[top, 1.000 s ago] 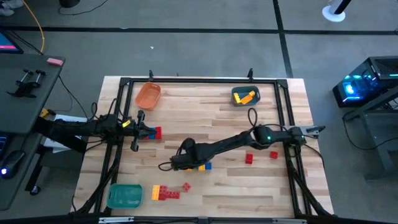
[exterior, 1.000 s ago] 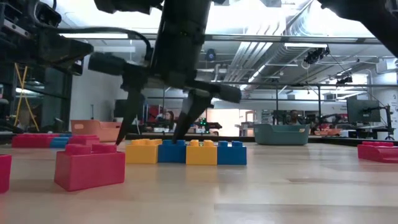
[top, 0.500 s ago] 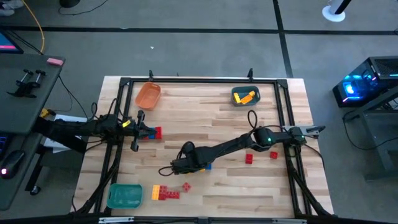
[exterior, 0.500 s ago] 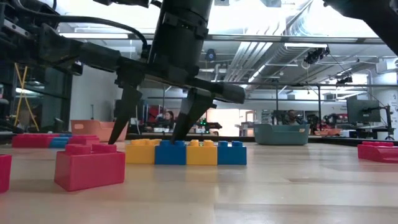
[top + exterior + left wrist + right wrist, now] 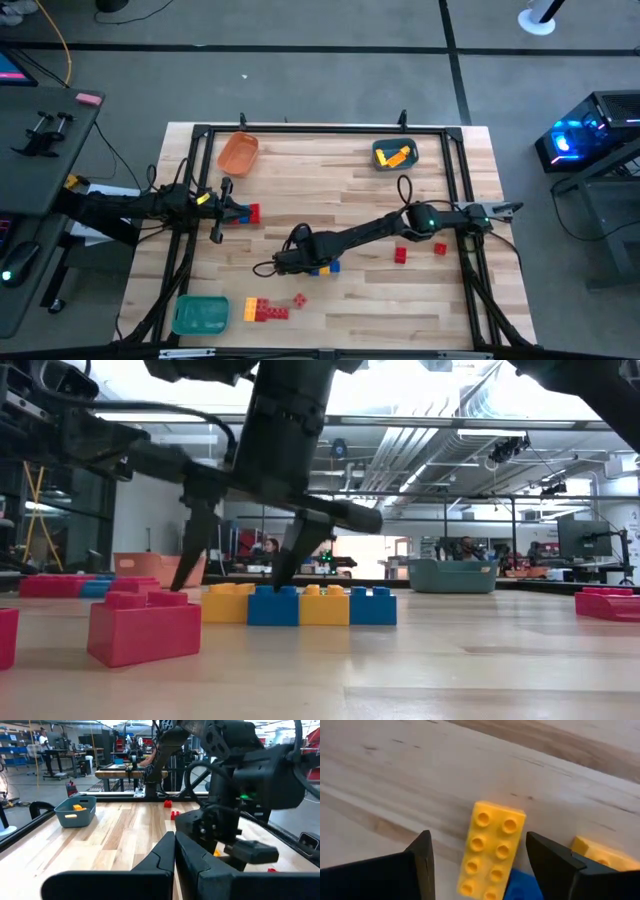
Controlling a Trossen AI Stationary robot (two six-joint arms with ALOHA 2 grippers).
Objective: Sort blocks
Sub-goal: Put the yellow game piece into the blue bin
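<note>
Right gripper point(image 5: 477, 857) low over the yellow-and-blue row of blocks point(image 5: 298, 605) mid-surface point(image 5: 350, 310), fingers spread wide either side of the end yellow block point(image 5: 492, 850), gripping nothing. Left gripper point(image 5: 243, 213) fully closed, empty, beside red blocks point(image 5: 253, 213) left of the row.

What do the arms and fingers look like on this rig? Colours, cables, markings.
Both arms are dark, jointed links. The right arm has a green light near its elbow and a looping black cable. The left arm carries a yellow marking. The right gripper has flat, black, wedge-shaped fingers.
</note>
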